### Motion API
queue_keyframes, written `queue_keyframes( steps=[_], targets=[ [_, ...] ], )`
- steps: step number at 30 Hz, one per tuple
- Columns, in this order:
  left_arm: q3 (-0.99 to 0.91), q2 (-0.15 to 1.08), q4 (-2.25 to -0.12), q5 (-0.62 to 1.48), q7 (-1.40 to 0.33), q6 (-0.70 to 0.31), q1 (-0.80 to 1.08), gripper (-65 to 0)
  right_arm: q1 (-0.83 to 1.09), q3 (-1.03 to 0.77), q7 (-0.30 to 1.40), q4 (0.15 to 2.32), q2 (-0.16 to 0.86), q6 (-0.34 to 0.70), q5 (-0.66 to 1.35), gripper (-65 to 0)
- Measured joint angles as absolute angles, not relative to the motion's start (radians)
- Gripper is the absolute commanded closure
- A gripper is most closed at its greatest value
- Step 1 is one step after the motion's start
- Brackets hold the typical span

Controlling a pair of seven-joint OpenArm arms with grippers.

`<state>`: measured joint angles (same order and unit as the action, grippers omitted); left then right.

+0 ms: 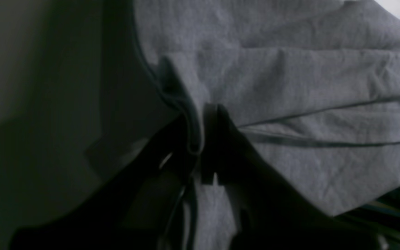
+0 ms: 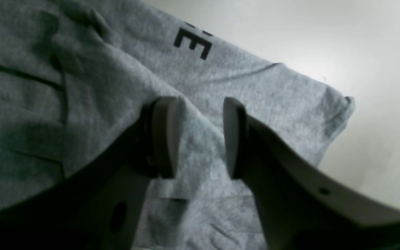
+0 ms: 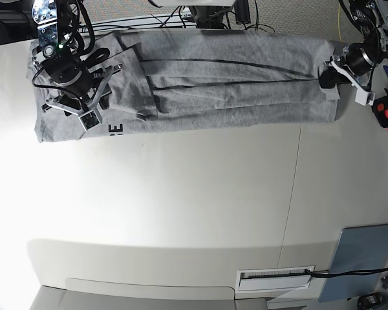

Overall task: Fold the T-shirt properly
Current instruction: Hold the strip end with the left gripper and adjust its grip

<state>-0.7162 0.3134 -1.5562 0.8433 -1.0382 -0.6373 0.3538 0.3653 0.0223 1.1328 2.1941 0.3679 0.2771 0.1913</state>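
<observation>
The heather-grey T-shirt (image 3: 233, 84) lies folded lengthwise into a long strip across the far side of the white table (image 3: 181, 206). Black lettering (image 3: 116, 129) shows near its left end, and also in the right wrist view (image 2: 193, 43). My left gripper (image 1: 201, 139) is shut on a bunched fold at the shirt's (image 1: 307, 86) edge; in the base view it (image 3: 327, 76) is at the strip's right end. My right gripper (image 2: 200, 139) is open, its fingers (image 2: 165, 135) over the shirt's (image 2: 82, 104) cloth; in the base view it (image 3: 85, 111) is at the strip's left end.
A rigid grey-blue flat panel (image 3: 362, 258) lies at the near right corner. A white slotted plate (image 3: 275, 279) sits at the near edge. Cables (image 3: 200, 19) run behind the shirt. Red-handled tools (image 3: 385, 110) lie at the far right.
</observation>
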Motion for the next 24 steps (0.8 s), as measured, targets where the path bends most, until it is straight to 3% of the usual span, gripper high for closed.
queue_keyframes(
  steps=[5, 9, 14, 19, 24],
  targets=[
    [-0.716, 0.328, -1.556, 0.848, -0.967, -0.621, 0.354, 0.0, 0.366, 0.022, 1.132, 2.194, 0.368, 0.276, 0.140, -21.7],
    [-0.716, 0.364, -1.578, 0.779, -0.931, -0.622, 0.354, 0.0, 0.365, 0.022, 1.103, 2.194, 0.368, 0.152, 0.009, -21.7],
    [-0.716, 0.394, -1.615, 0.744, -0.926, -0.572, 0.354, 0.0, 0.366, 0.022, 1.099, 2.194, 0.368, 0.134, -0.041, -21.7],
    [-0.716, 0.390, -1.660, 0.891, -1.074, -0.571, 0.357, 0.0, 0.366, 0.014, 1.090, 2.194, 0.368, 0.134, -0.066, -21.7],
    [-0.717, 0.334, -1.810, 0.999, -1.162, -0.541, 0.373, 0.0, 0.366, -0.110, 1.077, 2.194, 0.368, 0.092, -0.070, -21.7]
  ],
)
